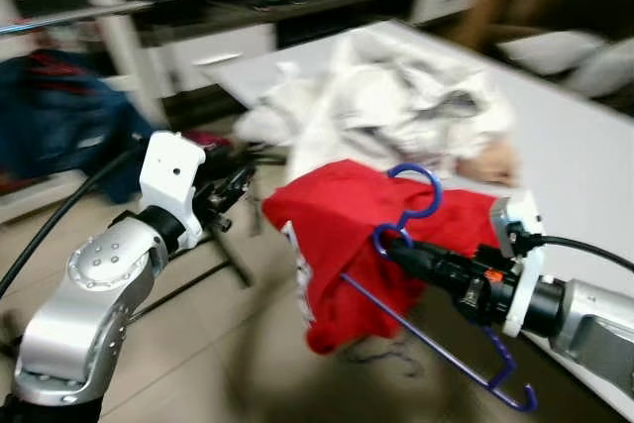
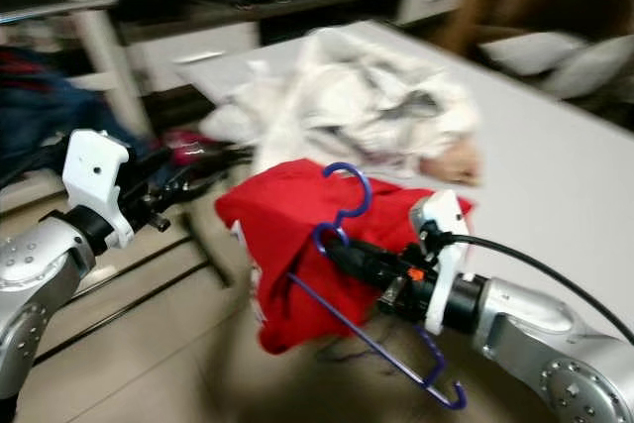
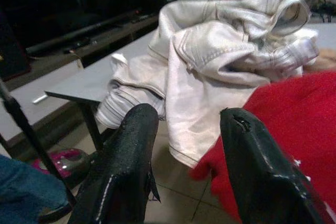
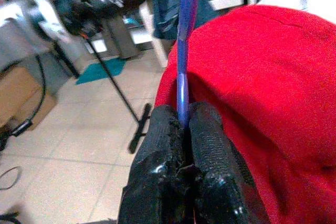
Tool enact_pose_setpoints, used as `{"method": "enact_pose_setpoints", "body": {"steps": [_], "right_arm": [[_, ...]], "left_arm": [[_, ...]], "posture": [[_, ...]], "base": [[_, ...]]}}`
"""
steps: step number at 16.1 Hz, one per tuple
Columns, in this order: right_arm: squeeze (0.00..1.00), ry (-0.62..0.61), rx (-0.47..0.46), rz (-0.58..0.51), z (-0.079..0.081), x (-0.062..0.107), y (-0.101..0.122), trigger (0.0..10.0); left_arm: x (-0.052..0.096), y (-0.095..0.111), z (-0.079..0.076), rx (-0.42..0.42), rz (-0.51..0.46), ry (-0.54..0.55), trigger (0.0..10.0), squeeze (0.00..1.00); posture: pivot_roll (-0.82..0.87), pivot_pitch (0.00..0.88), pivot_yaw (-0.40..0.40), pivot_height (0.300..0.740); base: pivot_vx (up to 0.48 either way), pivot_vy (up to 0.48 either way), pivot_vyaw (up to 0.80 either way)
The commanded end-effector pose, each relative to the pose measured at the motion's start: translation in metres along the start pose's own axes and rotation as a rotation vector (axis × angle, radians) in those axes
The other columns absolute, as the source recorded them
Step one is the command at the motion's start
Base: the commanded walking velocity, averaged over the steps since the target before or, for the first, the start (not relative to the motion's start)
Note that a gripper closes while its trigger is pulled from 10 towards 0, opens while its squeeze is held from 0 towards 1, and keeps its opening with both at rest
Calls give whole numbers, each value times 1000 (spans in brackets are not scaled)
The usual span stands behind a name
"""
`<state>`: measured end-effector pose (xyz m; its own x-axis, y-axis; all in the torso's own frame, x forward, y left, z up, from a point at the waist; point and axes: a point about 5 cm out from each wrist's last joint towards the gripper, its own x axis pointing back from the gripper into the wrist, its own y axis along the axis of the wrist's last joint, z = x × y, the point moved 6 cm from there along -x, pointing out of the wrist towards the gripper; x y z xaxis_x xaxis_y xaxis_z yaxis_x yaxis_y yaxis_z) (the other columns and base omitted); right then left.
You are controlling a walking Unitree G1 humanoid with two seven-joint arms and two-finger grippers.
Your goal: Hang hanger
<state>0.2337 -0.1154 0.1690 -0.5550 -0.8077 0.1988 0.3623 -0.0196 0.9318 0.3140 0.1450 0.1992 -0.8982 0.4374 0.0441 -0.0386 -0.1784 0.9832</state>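
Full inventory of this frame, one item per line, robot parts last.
hanger: one, blue-purple wire, clamped at its neck by the right gripper, hook up.
garment: one, red, draped on the hanger.
clothes pile: one, white, on the table, spilling over its edge.
table: one, white, on the right.
blue clothes: dark blue, far left, blurred.
stand: one, black, on the tiled floor.
left gripper: black fingers apart, holding nothing, facing the garment.
right gripper: black fingers shut on the hanger.
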Motion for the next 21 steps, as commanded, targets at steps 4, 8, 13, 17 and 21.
{"method": "enact_pose_setpoints", "body": {"steps": [4,8,13,17,21], "right_arm": [[0,31,24,-25,5,0,6,10000],[0,28,25,-31,3,1,6,10000],[0,-89,21,-136,-16,-11,19,10000],[0,-239,-17,-250,-42,-23,35,10000],[0,-312,-25,-319,-53,-33,49,10000]], "left_arm": [[5,14,7,7,-43,-2,10000,0],[5,11,2,15,-33,-17,10000,0],[3,11,-2,8,-33,-19,10000,0],[-1,7,4,-41,-12,9,10000,0],[-6,3,-14,-13,-14,-58,10000,0]], "posture": [[-58,0,-33,740],[-56,0,-37,740],[-55,0,-34,740],[-53,0,-34,740],[-49,0,-36,740]], "base": [[0,0,800],[0,0,800],[0,0,800],[0,0,600],[0,0,0]]}}
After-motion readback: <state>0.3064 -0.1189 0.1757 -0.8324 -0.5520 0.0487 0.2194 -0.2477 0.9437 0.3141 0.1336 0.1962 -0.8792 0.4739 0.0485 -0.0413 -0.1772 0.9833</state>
